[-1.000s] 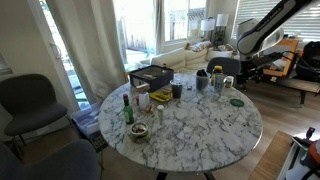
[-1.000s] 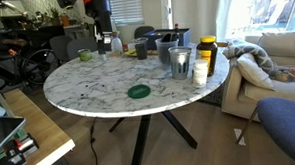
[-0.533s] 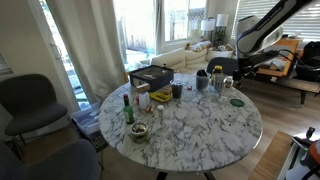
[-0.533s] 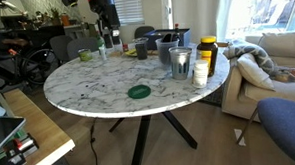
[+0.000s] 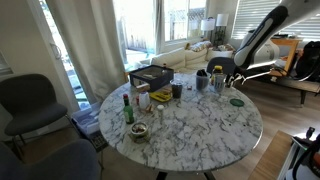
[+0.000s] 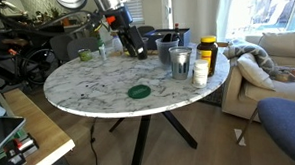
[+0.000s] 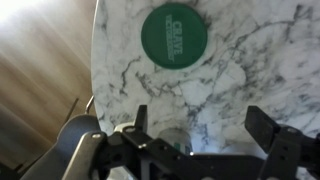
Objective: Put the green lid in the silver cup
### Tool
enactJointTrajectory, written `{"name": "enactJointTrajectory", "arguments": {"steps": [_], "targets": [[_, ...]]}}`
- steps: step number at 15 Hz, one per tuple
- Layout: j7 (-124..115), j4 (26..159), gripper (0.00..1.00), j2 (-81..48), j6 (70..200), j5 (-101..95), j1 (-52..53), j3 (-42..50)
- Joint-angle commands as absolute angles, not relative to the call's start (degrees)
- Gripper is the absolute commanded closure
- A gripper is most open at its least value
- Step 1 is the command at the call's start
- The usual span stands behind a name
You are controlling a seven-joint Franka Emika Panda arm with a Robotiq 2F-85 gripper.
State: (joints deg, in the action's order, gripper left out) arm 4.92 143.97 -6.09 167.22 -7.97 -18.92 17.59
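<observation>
In an exterior view the green lid [image 6: 139, 91] lies flat on the round marble surface [image 6: 88, 90], near the closest edge and well apart from everything else. Bare marble lies all around it. Nothing holds it and nothing touches it.

Further back and off to the side stands the silver cup [image 6: 180, 63], upright with its mouth open. A small white bottle [image 6: 199, 72] stands just beside it, and a yellow-lidded jar [image 6: 207, 52] is a little further back. The lid is well apart from the silver cup.

Beyond the lid the gripper [image 6: 136, 48] hangs over the surface at the end of the arm, tilted and pointing down. How high it is above the marble cannot be told from this view. Behind it are a black bin [image 6: 168, 44] and, toward the far rim, a small green bowl [image 6: 85, 55].

The wrist view shows the two black fingers [image 7: 140, 120] spread wide. Nothing is held in the gap between them, so the gripper is open and empty. The lid appears ahead of the fingers in that view as a dark green disc with white print that reads CRAVE. It lies close to the edge of the surface, and a wooden floor [image 7: 40, 80] shows past the rim.

From the opposite side, a tall green bottle [image 5: 127, 108] stands upright near the left edge of the surface.
</observation>
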Motion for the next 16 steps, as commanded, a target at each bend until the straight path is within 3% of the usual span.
{"name": "enactJointTrajectory", "arguments": {"steps": [1, 2, 3, 7, 12, 16], "targets": [[14.1, 141.4, 0.00, -14.8, 167.2, 7.0, -24.3, 13.2], [17.6, 140.8, 0.00, -15.3, 165.5, 11.9, -27.1, 10.5], [12.6, 143.2, 0.00, -12.7, 167.3, 5.3, -22.6, 14.6], [13.8, 142.5, 0.00, -13.5, 167.4, 6.3, -23.1, 14.1], [-8.1, 140.7, 0.00, -18.5, 161.0, -17.8, -7.2, 30.0], [-7.1, 142.3, 0.00, -15.5, 165.9, -14.5, -10.4, 25.2]]}}
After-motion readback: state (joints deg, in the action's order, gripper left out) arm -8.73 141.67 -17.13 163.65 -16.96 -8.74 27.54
